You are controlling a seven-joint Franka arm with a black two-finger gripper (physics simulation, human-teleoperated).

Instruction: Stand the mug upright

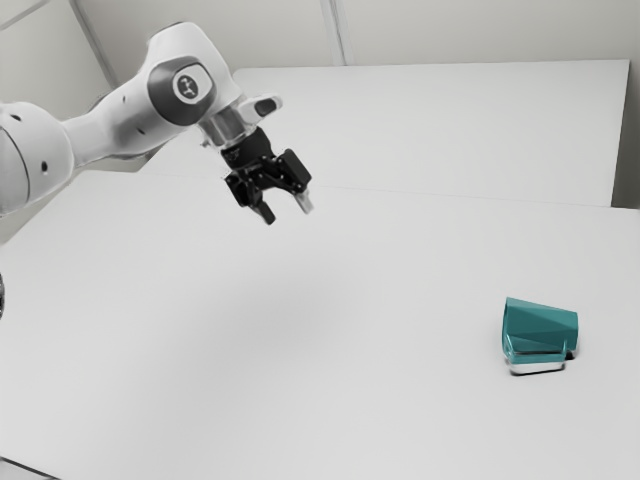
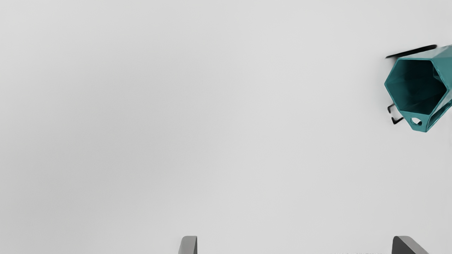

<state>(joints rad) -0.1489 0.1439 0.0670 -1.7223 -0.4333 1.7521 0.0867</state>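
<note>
The end effector point(image 1: 287, 208) hangs above the worktop point(image 1: 330, 400), its two fingers spread well apart with bare space between them; the arm point(image 1: 120, 120) reaches in from the exterior view's left; well apart from the fingers, toward the exterior view's right, the teal mug point(image 1: 541, 328) lies on its side on the worktop, untouched; its six-sided mouth and a small round hole by the handle show in the wrist view.

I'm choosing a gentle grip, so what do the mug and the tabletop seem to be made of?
Mug: perhaps glazed ceramic or hard plastic, satin; faint sheen on flat teal facets.

Tabletop: possibly laminate or painted board, matte; plain pale surface without visible grain.
</note>
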